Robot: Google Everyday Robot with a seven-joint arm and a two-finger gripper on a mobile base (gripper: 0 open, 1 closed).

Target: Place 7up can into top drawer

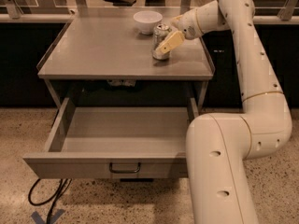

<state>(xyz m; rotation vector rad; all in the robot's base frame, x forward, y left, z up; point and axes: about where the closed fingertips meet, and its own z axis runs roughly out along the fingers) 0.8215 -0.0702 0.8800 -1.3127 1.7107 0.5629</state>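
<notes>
Right of centre in the front half of the flat grey metal table, the small silvery 7up can stands upright. The cream claw meets it from the right-edge side. Its fingers are apart, but we cannot tell its hold. The wide grey top drawer is open below.

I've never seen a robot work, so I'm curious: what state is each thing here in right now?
7up can: upright on the table.
top drawer: pulled open, nothing inside.
white bowl: upright, behind the can.
gripper: at the can, over the table's right side.
</notes>
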